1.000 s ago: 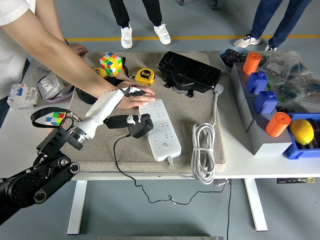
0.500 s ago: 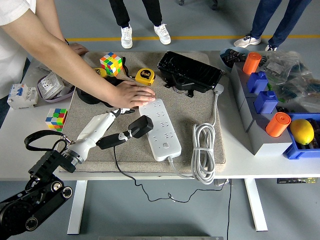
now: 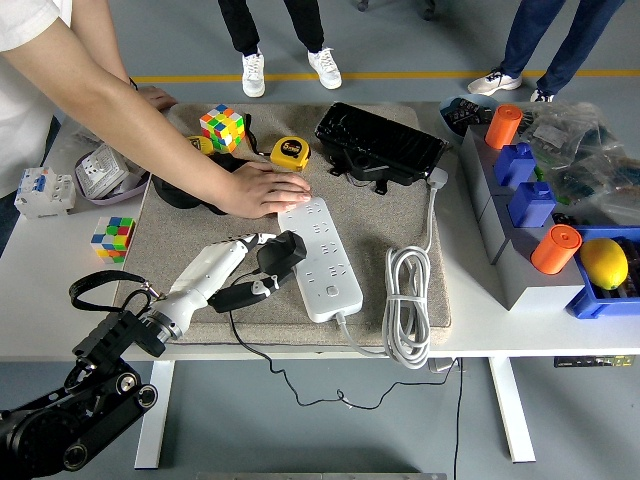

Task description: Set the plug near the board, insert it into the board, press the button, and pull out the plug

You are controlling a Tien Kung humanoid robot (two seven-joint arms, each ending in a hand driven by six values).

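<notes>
Left hand (image 3: pixel 243 268) clamped on black plug (image 3: pixel 280 252), just left of white power strip (image 3: pixel 318 257), touching its edge. Person's hand (image 3: pixel 262 189) pressing strip's far end. Beyond strip, yellow tape measure (image 3: pixel 289 152), label unreadable.

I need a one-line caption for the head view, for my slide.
Left hand holds the black plug beside the white power strip that a person's hand steadies.

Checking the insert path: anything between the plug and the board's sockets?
Nothing visible. The left hand holds the plug right beside the board, at its left edge, with no object between them. A person's hand presses on the board's far end, away from the sockets nearest the plug.
</notes>
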